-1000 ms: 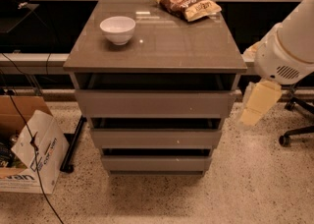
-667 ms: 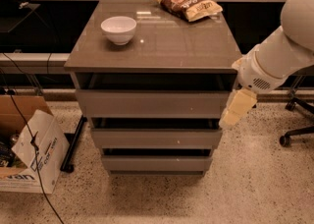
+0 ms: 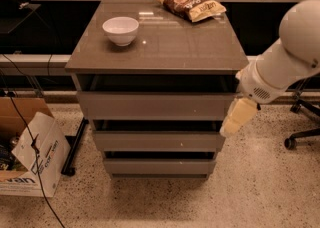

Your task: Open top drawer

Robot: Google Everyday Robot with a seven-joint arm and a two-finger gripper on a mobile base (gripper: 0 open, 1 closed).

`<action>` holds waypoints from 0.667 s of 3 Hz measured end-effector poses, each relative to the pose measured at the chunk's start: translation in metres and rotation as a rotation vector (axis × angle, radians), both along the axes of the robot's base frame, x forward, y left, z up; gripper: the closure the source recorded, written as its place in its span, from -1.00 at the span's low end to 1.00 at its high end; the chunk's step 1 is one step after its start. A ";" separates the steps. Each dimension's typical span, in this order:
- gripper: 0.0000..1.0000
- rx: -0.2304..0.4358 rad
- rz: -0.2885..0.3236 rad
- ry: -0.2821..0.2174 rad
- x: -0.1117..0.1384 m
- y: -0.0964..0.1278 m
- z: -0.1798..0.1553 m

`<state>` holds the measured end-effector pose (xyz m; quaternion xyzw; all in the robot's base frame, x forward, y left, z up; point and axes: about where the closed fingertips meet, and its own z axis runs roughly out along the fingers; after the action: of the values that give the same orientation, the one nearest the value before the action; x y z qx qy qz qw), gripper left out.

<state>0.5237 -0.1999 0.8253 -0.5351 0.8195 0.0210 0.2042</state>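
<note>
I hold the gripper [image 3: 239, 117] beside the top drawer's [image 3: 150, 106] right front corner; grip state: cannot tell. Drawer not yet out; pull remains.

White arm [image 3: 282, 62] slanting in from right, wrist [image 3: 256, 88] low — pale hand [image 3: 238, 118] hanging beneath
</note>
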 end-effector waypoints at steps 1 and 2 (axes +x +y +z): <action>-1.00 0.053 -0.050 -0.006 0.010 0.002 -0.029; -1.00 0.113 -0.077 -0.019 0.032 0.007 -0.058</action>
<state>0.5562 -0.1930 0.7677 -0.4909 0.8349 0.0543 0.2427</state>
